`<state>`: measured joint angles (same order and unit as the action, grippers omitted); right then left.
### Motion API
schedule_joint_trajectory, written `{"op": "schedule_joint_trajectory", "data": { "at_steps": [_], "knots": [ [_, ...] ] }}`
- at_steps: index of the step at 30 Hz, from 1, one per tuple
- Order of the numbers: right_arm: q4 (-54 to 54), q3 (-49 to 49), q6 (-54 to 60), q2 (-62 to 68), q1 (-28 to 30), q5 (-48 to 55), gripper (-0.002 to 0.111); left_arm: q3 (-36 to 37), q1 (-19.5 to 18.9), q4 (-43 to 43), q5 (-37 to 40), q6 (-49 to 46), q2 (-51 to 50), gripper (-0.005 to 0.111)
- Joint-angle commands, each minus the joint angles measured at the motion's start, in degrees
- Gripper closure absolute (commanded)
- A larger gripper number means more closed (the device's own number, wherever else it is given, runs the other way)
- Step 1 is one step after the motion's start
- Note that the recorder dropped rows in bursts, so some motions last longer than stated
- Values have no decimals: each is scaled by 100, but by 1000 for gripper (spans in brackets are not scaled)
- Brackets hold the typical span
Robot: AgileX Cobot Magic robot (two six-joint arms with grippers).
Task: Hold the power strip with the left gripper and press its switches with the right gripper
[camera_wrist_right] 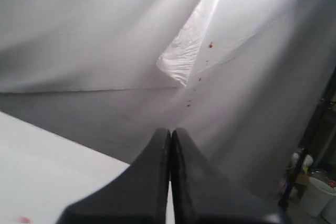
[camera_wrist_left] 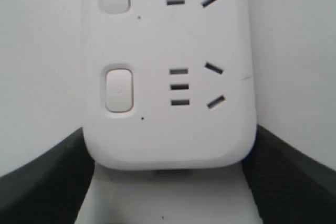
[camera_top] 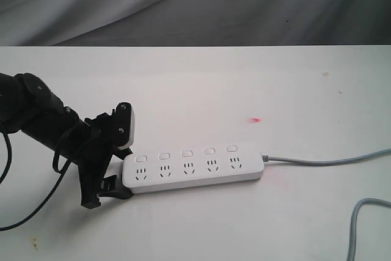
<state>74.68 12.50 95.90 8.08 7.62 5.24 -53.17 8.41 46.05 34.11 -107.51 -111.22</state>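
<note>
The power strip [camera_top: 194, 166] lies flat on the white table [camera_top: 214, 84], near the middle of the visible part. Its 5 switches [camera_top: 187, 153] face up, and its grey cord [camera_top: 317, 162] exits the right end. The left gripper [camera_top: 122, 169] straddles the strip's left end. 1 jaw sits on each long side, and both appear to touch the casing. The right gripper [camera_wrist_right: 170, 135] is out of the exterior view. Its jaws are pressed together with nothing between them, and they point at the grey backdrop cloth [camera_wrist_right: 79, 35].
</note>
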Motion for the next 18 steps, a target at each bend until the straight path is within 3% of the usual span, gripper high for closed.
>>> {"op": "schedule_joint_trajectory", "data": {
  "at_steps": [1, 10, 12, 16, 18],
  "knots": [
    [133, -102, -64, -225, 318, 88, 108, 54, 18, -213, -89, -89, -106, 60],
    [-48, -114, -408, -184, 318, 188, 108, 54, 18, -213, -89, -89, -106, 60],
    [-1146, -114, -1350, -184, 318, 254, 108, 54, 18, -213, -89, -89, -106, 60],
    [-4925, -126, -5610, -184, 318, 505, 108, 54, 18, -213, -89, -89, -106, 60],
    [-6275, -188, -6910, -184, 318, 505, 108, 54, 18, -213, -89, -89, -106, 60]
  ]
}}
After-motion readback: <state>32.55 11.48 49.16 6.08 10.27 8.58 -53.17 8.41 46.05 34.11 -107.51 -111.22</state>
